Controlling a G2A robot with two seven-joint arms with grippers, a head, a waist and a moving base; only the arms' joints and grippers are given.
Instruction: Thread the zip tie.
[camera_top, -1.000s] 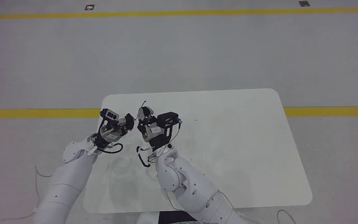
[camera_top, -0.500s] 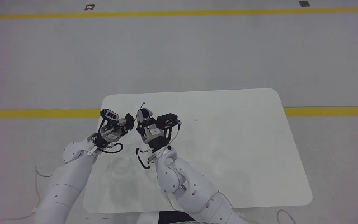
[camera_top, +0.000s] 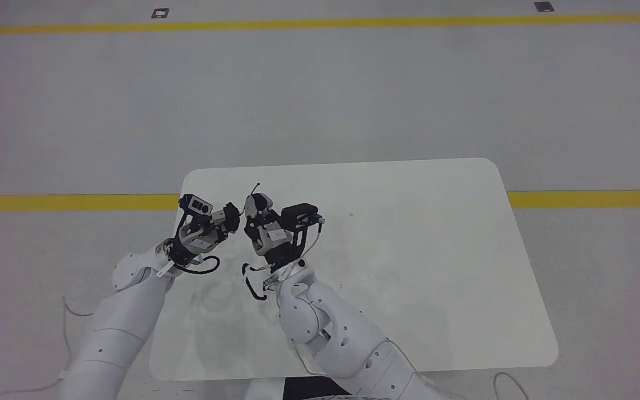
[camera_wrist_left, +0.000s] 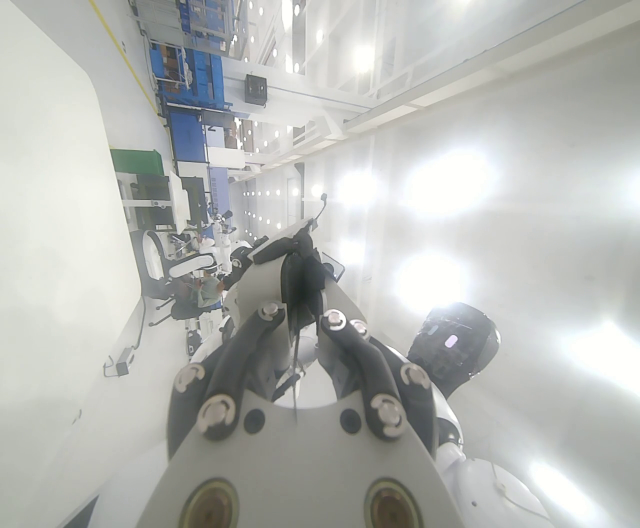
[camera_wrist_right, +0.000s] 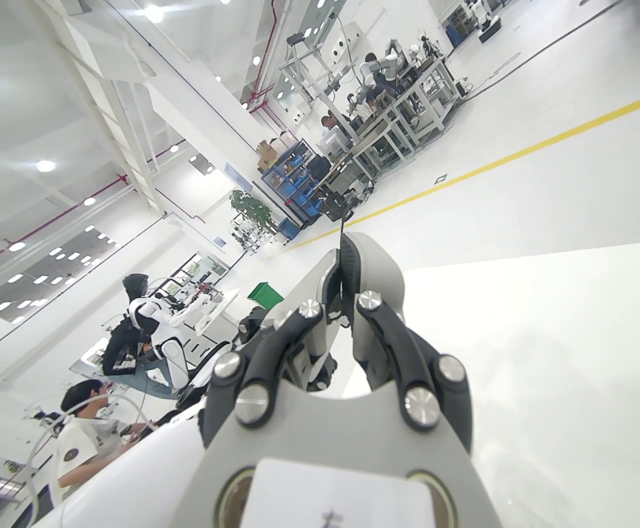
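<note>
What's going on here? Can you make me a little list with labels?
Left claw: shut on the zip tie
Right claw: shut on the zip tie too
Where: claws close together above the table
Zip tie: thin, black, one end pokes out past the claws
Threaded: cannot tell

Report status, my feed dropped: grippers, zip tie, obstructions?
Left gripper shut on zip tie. Right gripper shut on it too, held above table. No obstruction seen.
</note>
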